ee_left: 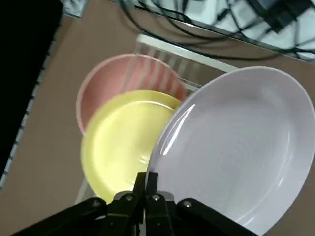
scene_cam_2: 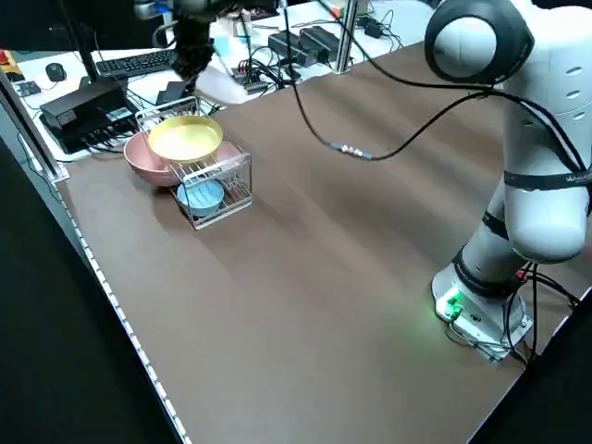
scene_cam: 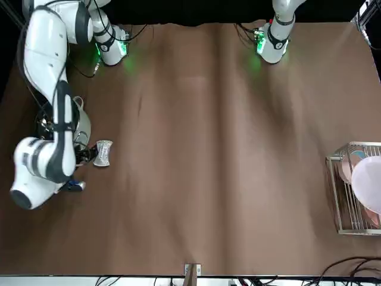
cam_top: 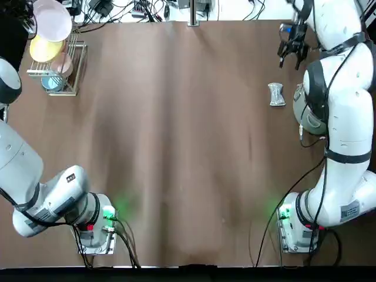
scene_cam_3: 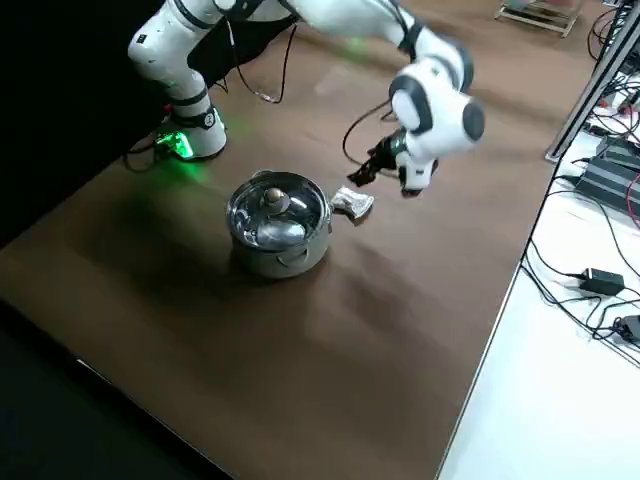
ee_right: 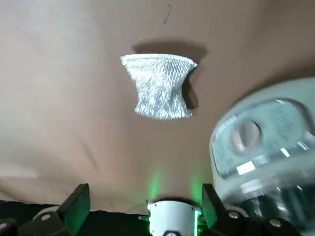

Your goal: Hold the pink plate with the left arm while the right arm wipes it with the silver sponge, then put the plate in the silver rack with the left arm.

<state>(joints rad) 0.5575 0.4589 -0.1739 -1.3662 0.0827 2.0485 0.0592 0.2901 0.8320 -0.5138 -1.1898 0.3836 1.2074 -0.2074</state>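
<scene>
My left gripper (ee_left: 146,183) is shut on the rim of the pink plate (ee_left: 236,152), a pale glossy disc. The pink plate (cam_top: 51,19) hangs tilted above the far end of the silver rack (cam_top: 75,70) at the table's far left corner. Across the table, the silver sponge (cam_top: 276,94) lies flat on the far right of the surface, pinched at its middle. A little beyond the sponge hovers my right gripper (cam_top: 292,50), open and empty. In the right wrist view the sponge (ee_right: 160,86) lies well ahead of the spread fingers (ee_right: 74,209), untouched.
The rack holds a yellow plate (ee_left: 118,142), a pink bowl (ee_left: 110,78) and a blue dish (scene_cam_2: 202,196). A steel pot with a lid (scene_cam_3: 277,220) stands next to the sponge, under my right arm. Cables and equipment (cam_top: 117,9) run beyond the table's far edge.
</scene>
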